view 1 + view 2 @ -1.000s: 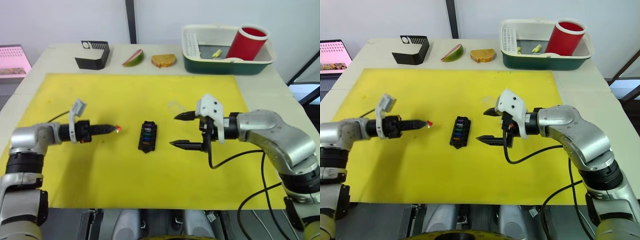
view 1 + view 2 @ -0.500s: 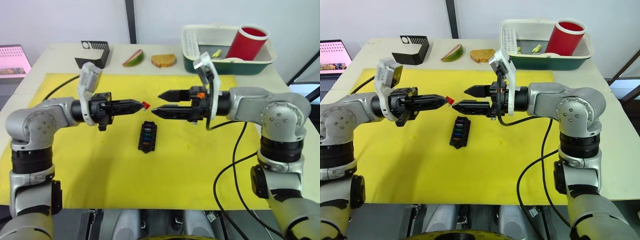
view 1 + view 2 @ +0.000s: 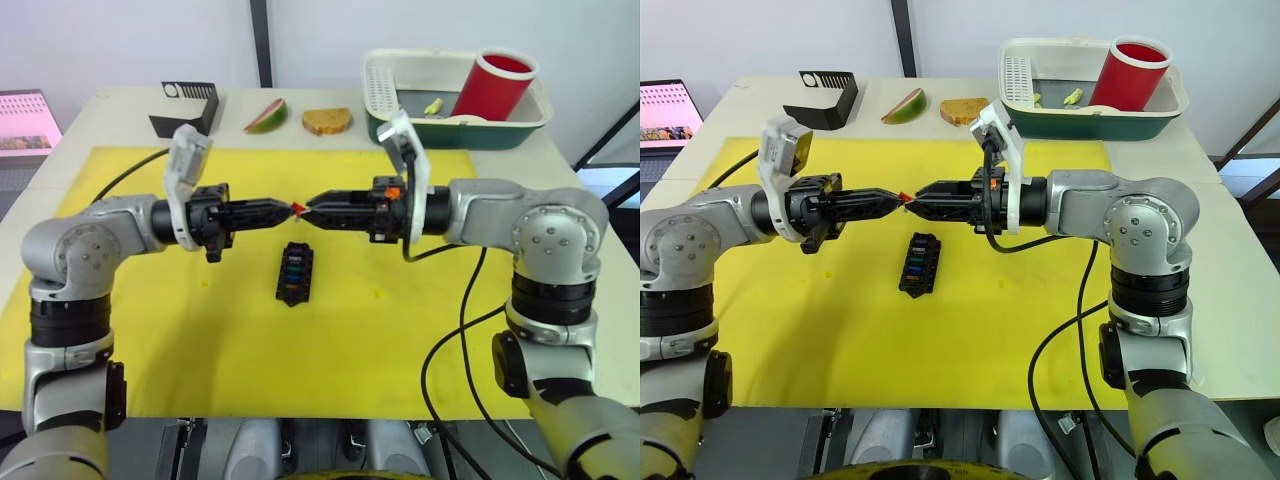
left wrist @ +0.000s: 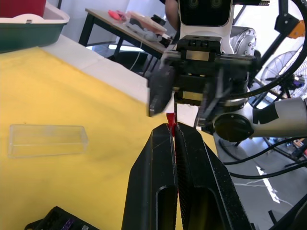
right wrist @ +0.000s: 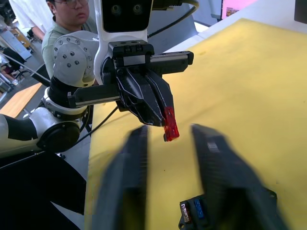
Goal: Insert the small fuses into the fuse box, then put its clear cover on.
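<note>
Mid-frame in the left eye view, I see my left gripper point(image 3: 291, 208) pinching a red fuse point(image 3: 297, 208) above the yellow mat point(image 3: 150, 330), tip to tip with my right gripper point(image 3: 310, 210). Just below them, the fuse box point(image 3: 294, 273) lies on the mat with coloured fuses in its slots.

Lower centre of the left wrist view, my left fingers point(image 4: 158, 191) are pressed together on the red fuse; the clear cover point(image 4: 47, 140) rests on the mat at middle left.

Centre of the right wrist view, the red fuse hangs between my right fingers point(image 5: 127, 191), which are spread apart and not touching it.
</note>
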